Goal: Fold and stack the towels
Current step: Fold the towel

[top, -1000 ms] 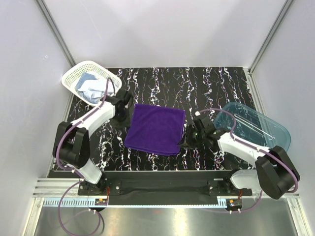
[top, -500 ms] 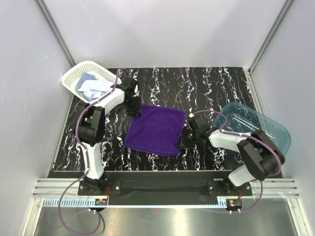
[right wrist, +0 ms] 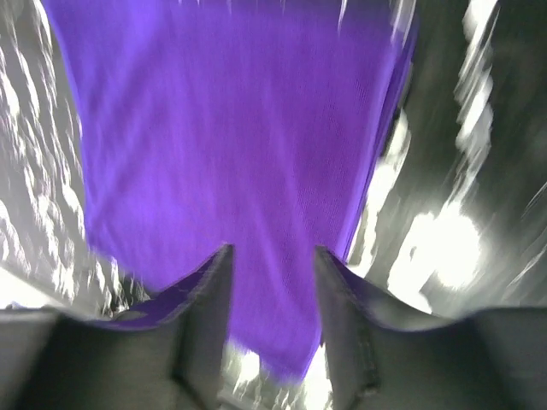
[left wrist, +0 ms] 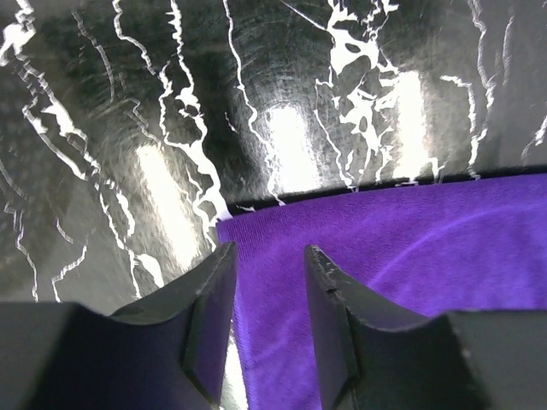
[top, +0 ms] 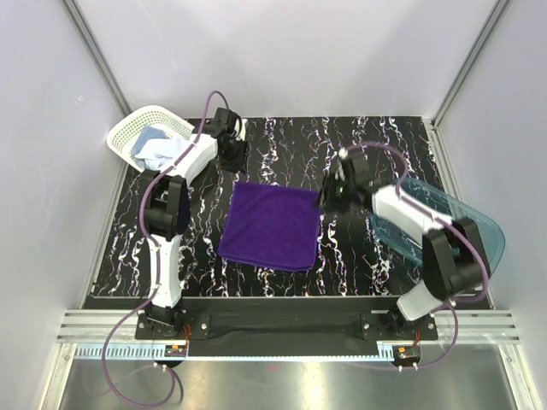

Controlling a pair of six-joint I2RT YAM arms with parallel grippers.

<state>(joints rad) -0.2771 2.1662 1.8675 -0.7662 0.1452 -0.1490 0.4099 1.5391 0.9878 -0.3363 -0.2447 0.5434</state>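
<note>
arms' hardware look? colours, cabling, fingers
Both match: the left arm and right arm have white link shells with black joints. A thin purple cable loops loosely along each. The left gripper and right gripper each carry two dark, matte, wedge-shaped fingers. No markings are legible.

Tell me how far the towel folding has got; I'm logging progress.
Done: the deep purple cloth towel lies flat and squared. In hand: nothing; left fingers and right fingers hover open over its far corners. Left: light blue and white cloth towels, crumpled in the white lattice plastic basket.
</note>
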